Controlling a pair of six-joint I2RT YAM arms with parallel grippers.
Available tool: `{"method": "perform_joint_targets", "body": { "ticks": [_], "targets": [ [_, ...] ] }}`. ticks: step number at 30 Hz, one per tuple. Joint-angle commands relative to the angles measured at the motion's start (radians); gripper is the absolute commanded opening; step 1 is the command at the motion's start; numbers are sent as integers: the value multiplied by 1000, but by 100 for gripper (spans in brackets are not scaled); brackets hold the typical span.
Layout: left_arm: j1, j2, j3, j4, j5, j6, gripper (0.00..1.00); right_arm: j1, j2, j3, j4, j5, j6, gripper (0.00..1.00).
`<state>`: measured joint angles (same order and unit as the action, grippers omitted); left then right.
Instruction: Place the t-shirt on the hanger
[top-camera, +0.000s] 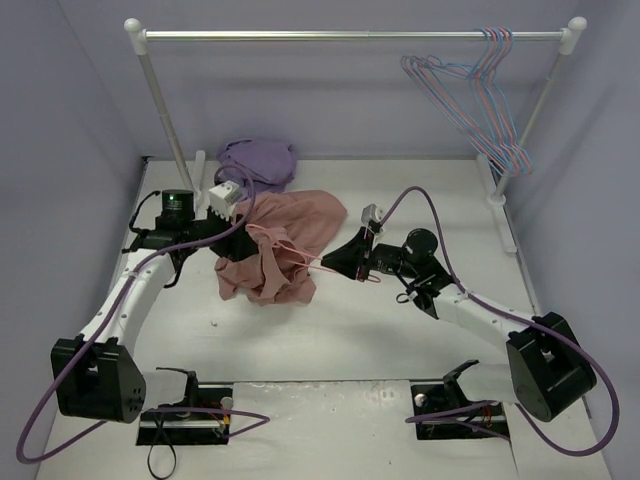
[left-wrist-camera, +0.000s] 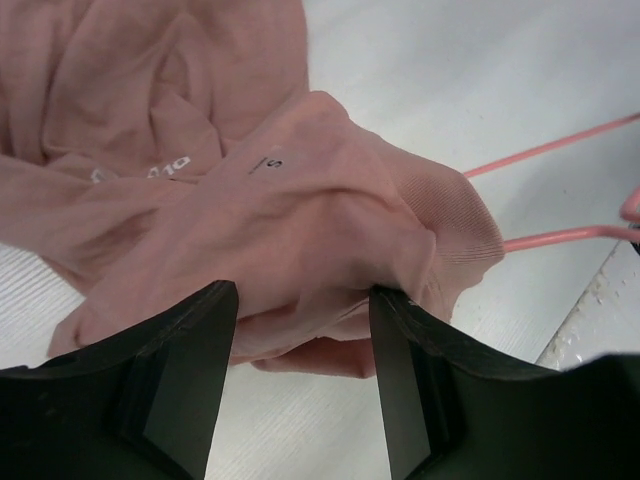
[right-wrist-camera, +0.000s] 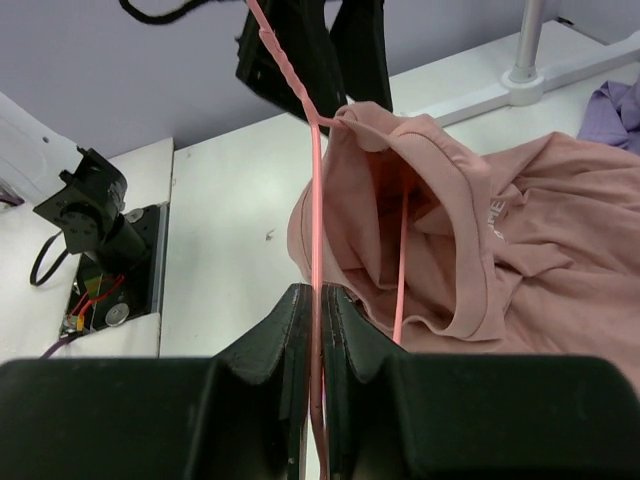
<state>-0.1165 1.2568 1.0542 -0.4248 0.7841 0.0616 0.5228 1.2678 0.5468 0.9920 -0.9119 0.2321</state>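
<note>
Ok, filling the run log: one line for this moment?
left claw open over t-shirt | right claw shut on hanger | hanger partly inside t-shirt

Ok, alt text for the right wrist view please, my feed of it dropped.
The right pincer is shut on a wire of the pale-pink hanger, which runs up the frame, with another of its wires inside an opening of the salmon-pink t-shirt. The shirt lies bunched on the white table, with a lavender garment at the right edge.
</note>
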Motion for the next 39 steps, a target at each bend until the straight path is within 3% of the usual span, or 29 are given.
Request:
{"method": "perform_joint_targets", "body": {
  "ticks": [1, 7, 14, 21, 36, 39],
  "targets": [
    [1, 3, -8, 138, 147, 125, 55, -9, -2, 79, 114, -38, 7, 0],
    [6, 30, -14, 155, 239, 190, 55, -27, -1, 105, 100, -65, 19, 0],
    [5, 46, -5, 253, 366, 138, 54, -43, 22, 127, 120, -99, 52, 0],
    [3, 59, 24, 253, 520, 101, 51, -105, 50, 140, 230, -119, 139, 0],
    [-14, 113, 112, 185, 558, 87, 48, -122, 125, 246, 301, -162, 240, 0],
    [-14, 118, 128, 176, 543, 93, 31, -122, 127, 254, 298, -165, 243, 0]
  ]
}}
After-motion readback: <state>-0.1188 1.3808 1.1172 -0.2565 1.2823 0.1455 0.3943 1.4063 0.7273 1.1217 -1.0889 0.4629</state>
